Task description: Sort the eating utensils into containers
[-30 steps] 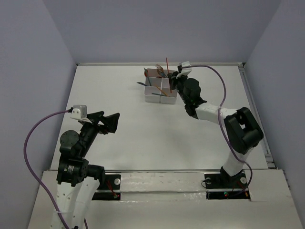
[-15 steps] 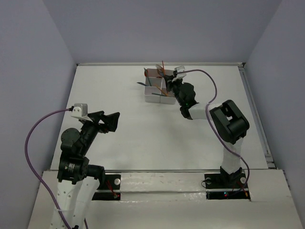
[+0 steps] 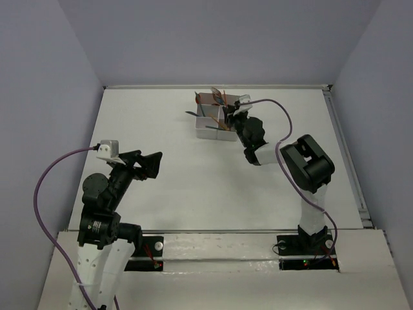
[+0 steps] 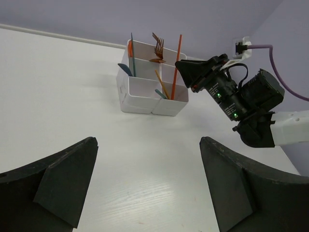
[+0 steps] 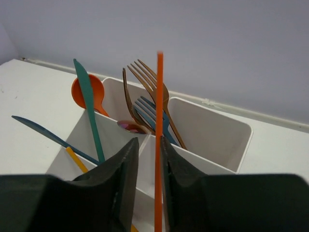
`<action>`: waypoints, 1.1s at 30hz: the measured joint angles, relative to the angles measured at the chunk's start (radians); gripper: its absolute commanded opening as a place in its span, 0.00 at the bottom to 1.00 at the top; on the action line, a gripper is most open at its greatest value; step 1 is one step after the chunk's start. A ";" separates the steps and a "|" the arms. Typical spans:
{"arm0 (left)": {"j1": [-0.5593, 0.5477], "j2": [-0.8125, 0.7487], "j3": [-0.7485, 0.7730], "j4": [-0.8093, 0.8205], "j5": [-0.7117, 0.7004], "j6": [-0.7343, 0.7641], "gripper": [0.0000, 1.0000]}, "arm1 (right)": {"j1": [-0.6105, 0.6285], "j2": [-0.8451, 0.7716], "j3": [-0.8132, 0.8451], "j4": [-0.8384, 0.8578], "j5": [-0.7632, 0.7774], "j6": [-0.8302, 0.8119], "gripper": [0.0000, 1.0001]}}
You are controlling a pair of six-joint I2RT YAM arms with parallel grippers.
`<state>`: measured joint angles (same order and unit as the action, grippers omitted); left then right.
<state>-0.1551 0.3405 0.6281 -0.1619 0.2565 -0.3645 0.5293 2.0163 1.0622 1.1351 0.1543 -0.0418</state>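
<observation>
White table (image 3: 193, 187), enclosed by plain lavender walls on three sides.

Item 1, white four-compartment box (image 3: 210, 134): it stands upright toward the far edge of the table. Utensils stand in it, tilted against the walls.
- An orange spoon (image 5: 87, 94) and a teal knife (image 5: 89, 108) stand together on the side of the box away from the right arm.
- A second teal knife (image 5: 43, 131) leans out over the box rim on that same side.
- Two brown forks (image 5: 155, 84) and a blue fork (image 5: 148, 110) stand at the middle of the box, tines up. Which compartment holds them cannot be told.
- A short yellow-orange stick (image 5: 76, 159) lies low beside the teal knives.

Item 2, right gripper (image 5: 149, 150): it is positioned with its fingers over the box, on the side facing the right arm.
- The jaws are only narrowly parted.
- An orange stick (image 5: 158, 106) stands upright in the gap, close against one finger (image 5: 178, 169). White box wall shows between the stick and the other finger, so no clamp is evident.
- In the left wrist view the lower end of the stick sits inside the box compartment nearest this gripper.

Item 3, left gripper (image 4: 148, 141): it is well apart from the box, over the near left part of the table and facing the box.
- The jaws are spread wide and hold nothing.

Item 4, purple cable (image 3: 39, 187): it loops from the left wrist down to the arm base.
</observation>
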 measured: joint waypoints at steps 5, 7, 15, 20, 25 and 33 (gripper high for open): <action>0.001 0.000 0.000 0.000 0.001 0.000 0.99 | 0.000 -0.013 -0.047 0.002 -0.001 -0.006 0.53; 0.005 0.000 0.000 0.000 0.001 0.000 0.99 | 0.000 -0.037 -0.069 0.000 -0.002 -0.006 0.57; 0.007 -0.001 0.000 0.000 0.002 0.000 0.99 | 0.017 -0.275 -0.180 0.002 0.023 0.023 1.00; 0.017 -0.009 0.000 0.000 0.001 0.000 0.99 | 0.069 -0.467 -0.316 -0.035 0.073 0.126 1.00; 0.018 -0.017 0.000 0.001 0.000 0.000 0.99 | 0.086 -0.701 -0.441 -0.201 0.069 0.290 1.00; 0.019 -0.039 0.000 0.000 -0.007 0.000 0.99 | 0.086 -1.236 -0.545 -0.543 0.048 0.417 1.00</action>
<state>-0.1360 0.3016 0.6281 -0.1619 0.2497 -0.3641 0.6151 0.7803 0.5171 0.5922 0.2024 0.3756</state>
